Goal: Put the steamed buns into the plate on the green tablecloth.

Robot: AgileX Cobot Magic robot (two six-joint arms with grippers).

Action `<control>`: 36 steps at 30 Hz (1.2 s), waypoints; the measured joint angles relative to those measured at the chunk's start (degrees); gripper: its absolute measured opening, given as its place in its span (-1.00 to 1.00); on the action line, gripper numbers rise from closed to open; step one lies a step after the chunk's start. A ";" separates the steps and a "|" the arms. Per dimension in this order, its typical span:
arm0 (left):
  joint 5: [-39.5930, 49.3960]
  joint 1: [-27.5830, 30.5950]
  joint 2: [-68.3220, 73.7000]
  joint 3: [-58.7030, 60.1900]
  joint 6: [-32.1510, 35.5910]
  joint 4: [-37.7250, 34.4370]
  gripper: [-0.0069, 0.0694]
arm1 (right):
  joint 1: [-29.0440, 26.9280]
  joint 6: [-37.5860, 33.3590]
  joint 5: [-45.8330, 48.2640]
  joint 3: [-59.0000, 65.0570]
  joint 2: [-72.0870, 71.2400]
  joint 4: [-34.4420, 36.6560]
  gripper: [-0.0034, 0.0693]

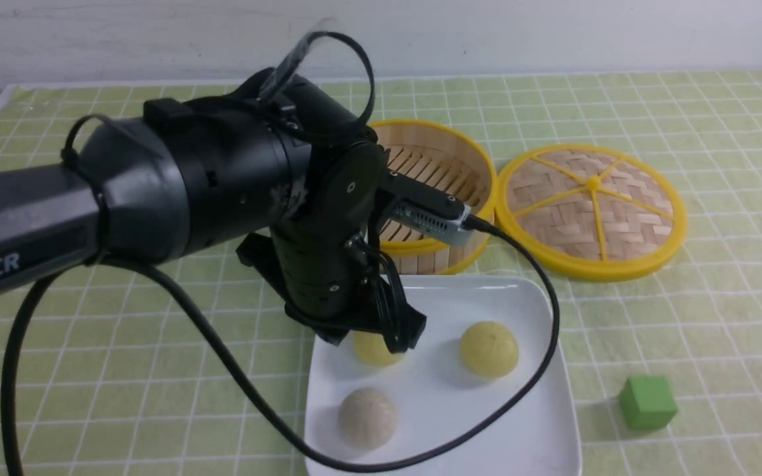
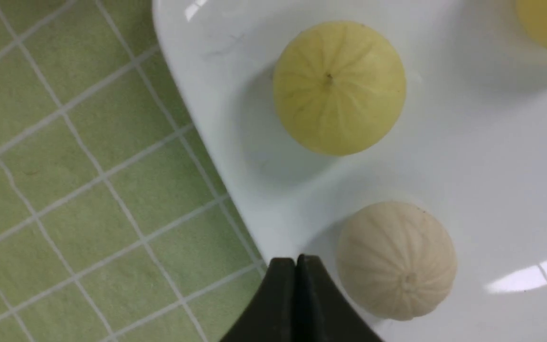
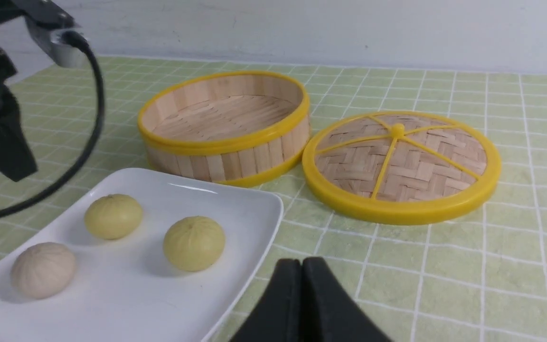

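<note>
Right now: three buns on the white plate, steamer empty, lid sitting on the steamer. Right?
One thing is off: the lid is not on the steamer. It lies on the green tablecloth beside it, as the right wrist view shows. The rest holds: the two yellow buns and the off-white bun sit on the plate, and the steamer is empty.

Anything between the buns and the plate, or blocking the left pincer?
Nothing visible. Yellow bun, second yellow bun and off-white bun already lie on the plate; steamer is empty. Left pincer hangs shut above the plate, holding nothing.
</note>
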 joint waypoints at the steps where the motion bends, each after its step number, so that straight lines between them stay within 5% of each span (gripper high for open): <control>1: 0.35 0.00 -0.20 0.00 -0.05 0.26 -0.81 | -1.38 0.00 -1.04 1.54 0.00 -0.02 -0.88; 14: 5.47 -0.01 -14.79 0.00 -3.42 1.86 -0.81 | -18.24 0.00 -1.56 11.14 0.00 -0.99 -0.84; 26: 11.60 -0.01 -40.16 10.28 -6.77 1.81 -0.81 | -20.39 0.00 -1.56 11.14 0.00 -1.55 -0.83; 29: 7.52 -0.01 -48.02 16.82 -7.25 -0.64 -0.81 | -20.39 0.00 -1.56 11.14 0.00 -1.64 -0.82; 36: -18.79 -0.01 -63.97 34.51 -7.42 -4.06 -0.79 | -20.46 0.00 -1.56 11.14 0.00 -1.69 -0.79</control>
